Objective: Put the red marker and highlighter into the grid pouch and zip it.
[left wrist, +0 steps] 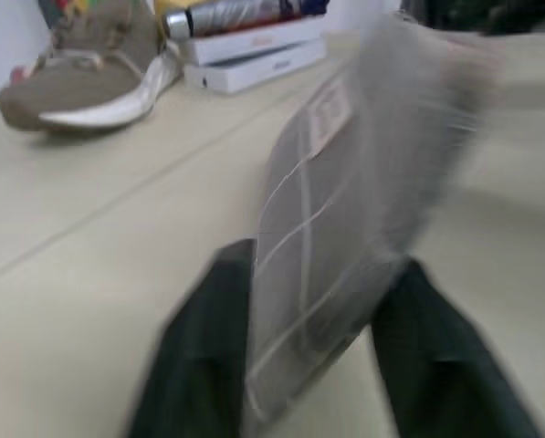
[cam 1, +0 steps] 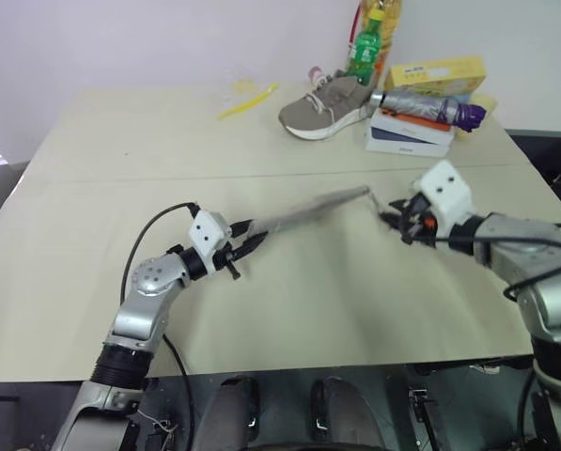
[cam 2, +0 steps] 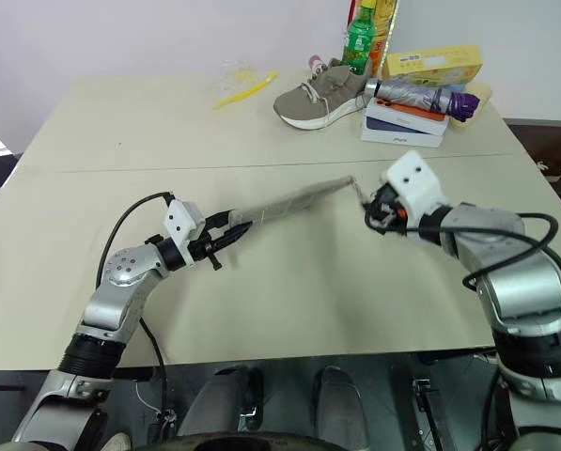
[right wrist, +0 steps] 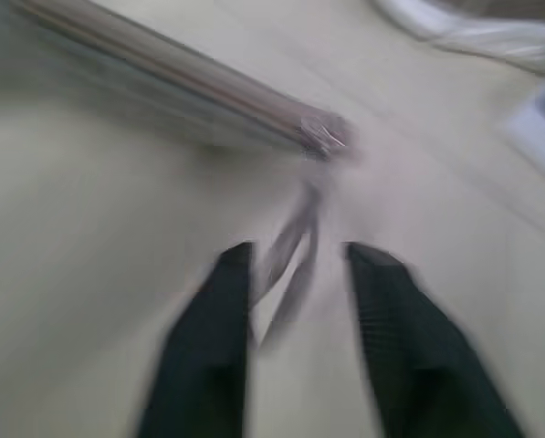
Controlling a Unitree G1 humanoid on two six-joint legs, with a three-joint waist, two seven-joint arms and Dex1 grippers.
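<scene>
Left eye view gives us our left gripper (cam 1: 252, 242), fingers parted around one end of the grid pouch (cam 1: 308, 210), which stretches above the table (cam 1: 92, 216). Our right gripper (cam 1: 394, 219) stands apart, the pull cord (right wrist: 290, 251) between its fingers.

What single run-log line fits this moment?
grid pouch: blurred, between both grippers | left gripper: jaws apart around pouch end | right gripper: jaws apart, pull cord between

Head stereo downward; wrist close-ups.
</scene>
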